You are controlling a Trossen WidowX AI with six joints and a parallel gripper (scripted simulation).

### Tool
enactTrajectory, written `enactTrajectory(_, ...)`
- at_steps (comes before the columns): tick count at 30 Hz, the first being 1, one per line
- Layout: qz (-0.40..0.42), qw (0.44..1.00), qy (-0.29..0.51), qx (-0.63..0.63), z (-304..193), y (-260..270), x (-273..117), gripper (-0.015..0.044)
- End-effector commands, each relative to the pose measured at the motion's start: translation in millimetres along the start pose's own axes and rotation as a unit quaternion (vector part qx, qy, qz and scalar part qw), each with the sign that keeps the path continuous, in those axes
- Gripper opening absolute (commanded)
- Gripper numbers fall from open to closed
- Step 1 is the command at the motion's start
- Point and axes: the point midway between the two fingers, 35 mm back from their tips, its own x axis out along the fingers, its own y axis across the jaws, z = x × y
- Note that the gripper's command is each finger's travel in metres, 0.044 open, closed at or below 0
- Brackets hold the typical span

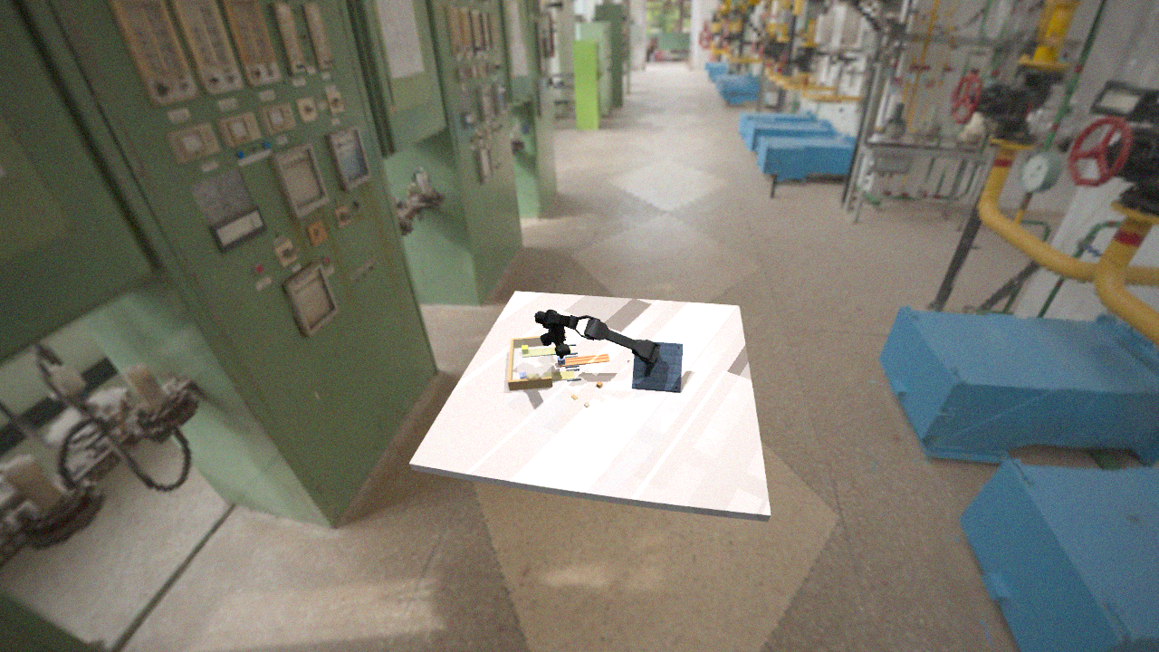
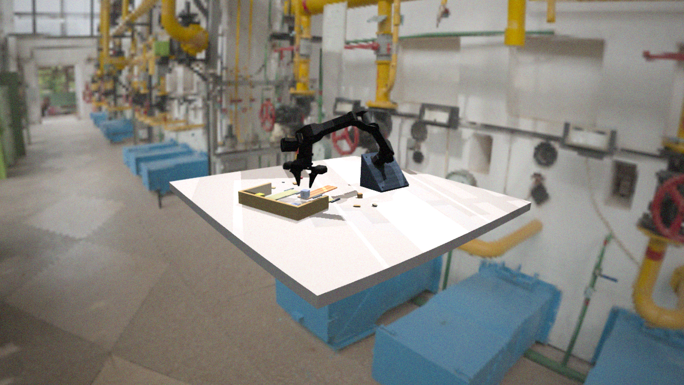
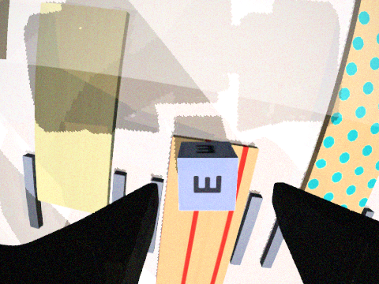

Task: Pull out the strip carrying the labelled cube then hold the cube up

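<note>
The labelled cube point(image 3: 207, 177) sits on the striped strip point(image 3: 202, 263), dotted strip point(image 3: 352, 116) to its right

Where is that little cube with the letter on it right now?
In the wrist view the labelled cube sits at the far end of the orange red-lined strip, centred ahead of the open tool, the dotted strip to its right.

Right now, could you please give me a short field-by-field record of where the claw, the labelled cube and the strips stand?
claw: open, fingers either side of the cube, not touching it
labelled cube: pale blue, dark mark on its face, resting on the far end of the striped strip
striped strip: tan with two red lines, in one piece, between grey posts
dotted strip: right of the cube, teal dots
yellow strip: left of the cube
tray: wooden, on the table
</note>
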Motion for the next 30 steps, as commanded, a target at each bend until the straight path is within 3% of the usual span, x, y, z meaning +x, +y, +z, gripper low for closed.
enactTrajectory(1, 0.006, 1.0, 0.004, 0.005, -3, 1, 12, 0.025)
enactTrajectory(29, 0.007, 1.0, 0.004, 0.005, -4, 3, 39, 0.025)
enactTrajectory(30, 0.004, 1.0, 0.003, 0.002, -2, 2, 37, 0.0224)
